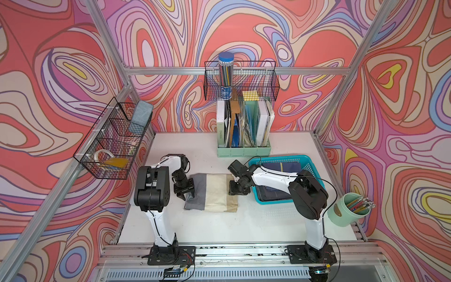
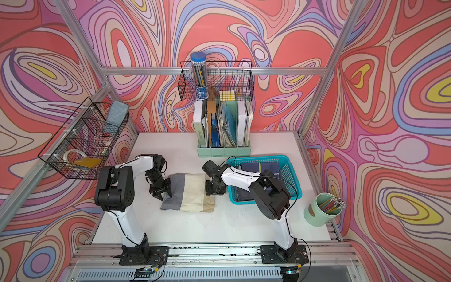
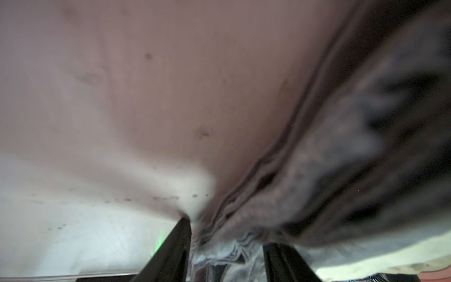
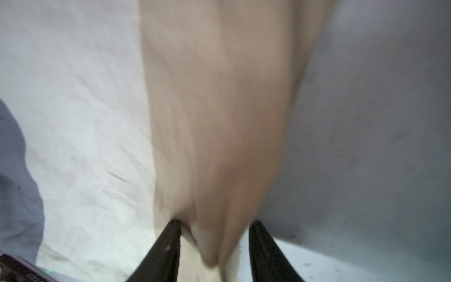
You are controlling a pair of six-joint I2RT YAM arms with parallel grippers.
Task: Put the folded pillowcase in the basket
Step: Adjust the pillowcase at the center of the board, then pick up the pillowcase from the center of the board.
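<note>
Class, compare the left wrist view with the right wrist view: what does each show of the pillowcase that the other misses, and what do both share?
Left wrist only: the grey end of the pillowcase, its layered edges running in between the fingers of the left gripper.
Right wrist only: the tan band, raised in a ridge at the right gripper, with cream cloth beside it.
Both: black fingers astride cloth, the white table, and heavy blur.
</note>
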